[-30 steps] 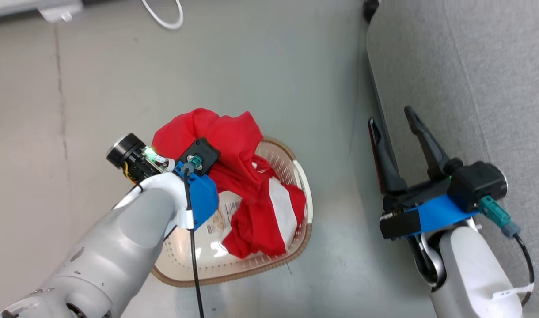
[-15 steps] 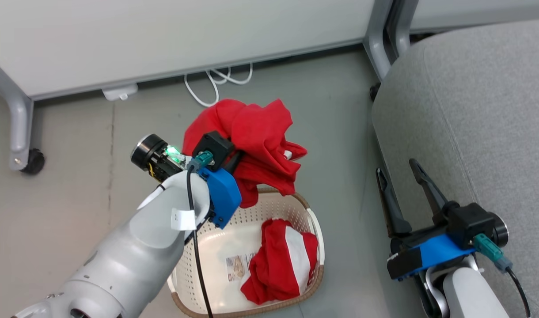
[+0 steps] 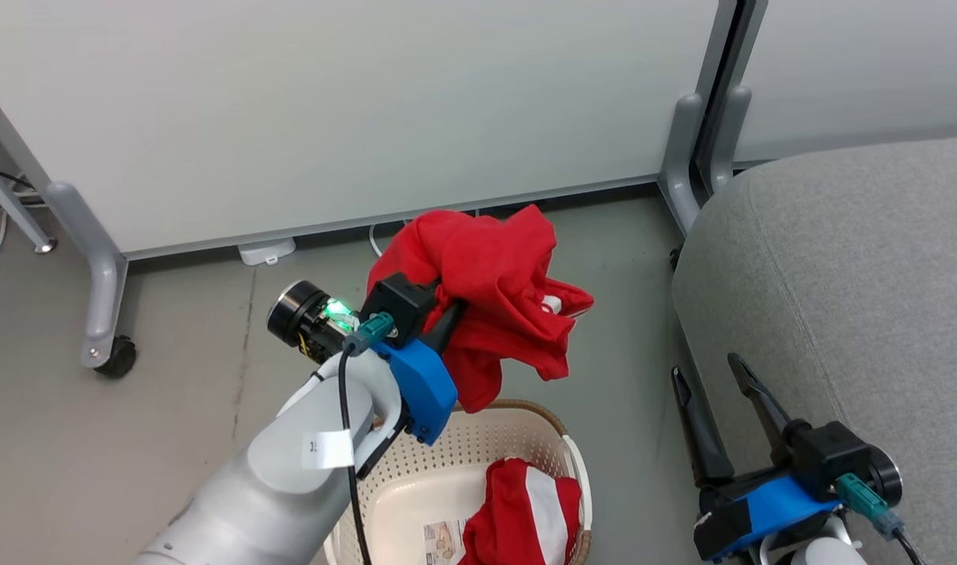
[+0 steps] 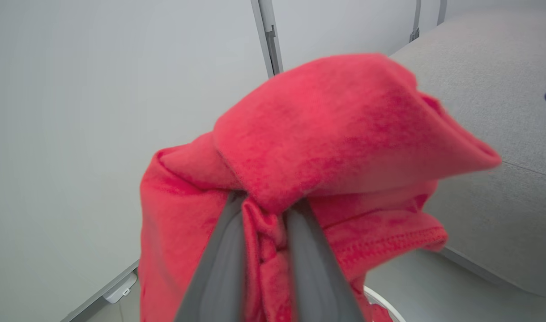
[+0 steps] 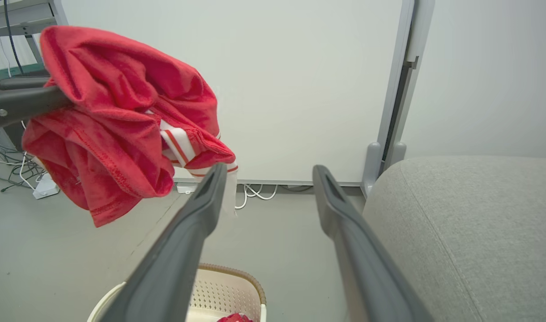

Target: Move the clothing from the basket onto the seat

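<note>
Seat [image 3: 855, 275] sits at three o'clock from my left gripper [image 3: 447, 314] — it is pinched tight on the red cloth [image 3: 502, 290], up above the basket [image 3: 525, 408]. My right gripper [image 3: 704, 366] is nearer the seat, but wide apart, empty.

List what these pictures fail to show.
- Left wrist view: left tool tips, buried in the held red garment.
- Head view: basket near half, cut by the bottom edge and the left forearm.
- Head view: its label, too small to read.
</note>
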Controlling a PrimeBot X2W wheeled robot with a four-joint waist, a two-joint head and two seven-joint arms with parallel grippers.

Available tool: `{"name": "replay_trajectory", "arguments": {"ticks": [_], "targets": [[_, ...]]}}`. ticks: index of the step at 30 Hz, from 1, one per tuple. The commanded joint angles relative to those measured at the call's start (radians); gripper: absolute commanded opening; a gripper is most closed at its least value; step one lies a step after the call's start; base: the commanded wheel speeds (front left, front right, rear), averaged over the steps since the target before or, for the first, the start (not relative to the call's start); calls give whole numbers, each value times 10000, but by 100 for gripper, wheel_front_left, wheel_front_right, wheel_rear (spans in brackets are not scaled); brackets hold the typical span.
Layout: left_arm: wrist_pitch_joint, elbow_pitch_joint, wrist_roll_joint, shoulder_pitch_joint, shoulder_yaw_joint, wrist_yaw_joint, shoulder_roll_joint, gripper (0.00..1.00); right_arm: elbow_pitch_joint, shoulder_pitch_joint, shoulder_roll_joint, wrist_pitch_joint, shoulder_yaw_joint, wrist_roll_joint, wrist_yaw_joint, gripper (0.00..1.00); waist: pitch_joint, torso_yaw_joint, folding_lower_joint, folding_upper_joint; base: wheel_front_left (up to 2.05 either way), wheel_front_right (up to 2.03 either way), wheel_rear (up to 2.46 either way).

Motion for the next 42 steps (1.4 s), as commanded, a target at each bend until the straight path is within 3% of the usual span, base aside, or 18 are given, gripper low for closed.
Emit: {"name": "replay_trajectory", "arguments": {"ticks": [1, 20, 36, 42], "targets": [[-46, -63, 33, 130, 76, 36, 10, 0, 2, 174, -36, -53, -20, -1, 4, 100, -186, 85, 2, -1, 0, 0, 0], [-47, -1041, 888, 1231, 836, 30, -16, 0, -11, 548, -34, -53, 136, -44, 5, 100, -696, 397, 2, -1, 0, 0, 0], [-47, -1060, 1276, 936, 939, -163, -414, 0, 826, -1070, -311, -51, 2492, -521, 5, 100, -508, 631, 2, -1, 0, 0, 0], [-48, -1073, 1390, 805, 879, -224, -563, 0, 1346, -1876, -360, -50, 2883, -522, 3, 100, -401, 773, 2, -1, 0, 0, 0]]}}
